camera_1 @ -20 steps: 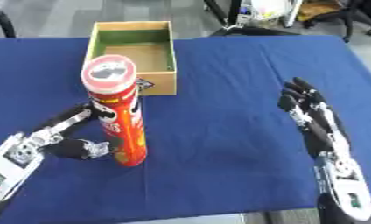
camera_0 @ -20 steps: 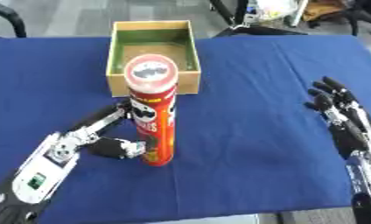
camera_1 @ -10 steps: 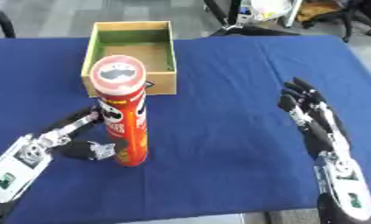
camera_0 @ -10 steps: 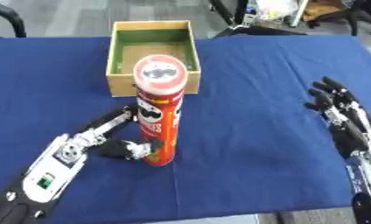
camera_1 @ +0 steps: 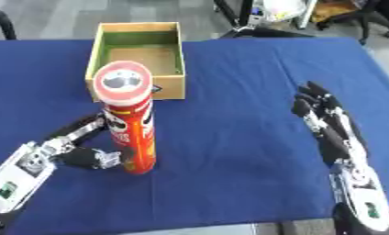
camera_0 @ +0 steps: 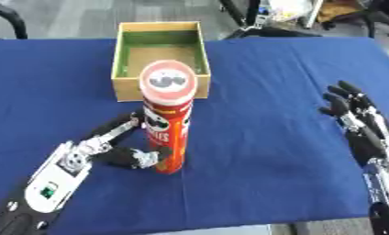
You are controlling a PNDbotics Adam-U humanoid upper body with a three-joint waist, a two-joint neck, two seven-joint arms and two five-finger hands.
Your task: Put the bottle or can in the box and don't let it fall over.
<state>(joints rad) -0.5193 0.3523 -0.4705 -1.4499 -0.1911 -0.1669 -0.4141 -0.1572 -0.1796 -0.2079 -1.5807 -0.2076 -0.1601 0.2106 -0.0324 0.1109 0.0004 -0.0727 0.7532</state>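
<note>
**Can not yet grasped, box not yet filled**

The can [camera_0: 168, 119], a tall red crisp tube with a pale lid, stands upright on the blue worktop [camera_0: 262, 137], just near of the box [camera_0: 160, 59] and slightly to its right half. Its lid overlaps the box's near wall in both views, but its base rests on the cloth well short of that wall, so it is outside the box. The box itself is an open cardboard tray with a green inner lining, and nothing is in it.

The left hand [camera_0: 121, 149] is at the can's lower part: the fingers lie along its left side and the thumb curls in to the base, with the hand still open around the can near the bottom. Whether the can has left the cloth cannot be told; it looks planted.

The right hand [camera_1: 322, 114] is held above the right side of the worktop, well apart from the can, fingers straight and spread, holding nothing.

By my reading, the grasp is not yet done. Left to do: grasp the can, lift it, carry it far over the near wall, set it upright on the box floor, and let go. With a hand so low on so tall a can, tipping looks the main risk.
</note>
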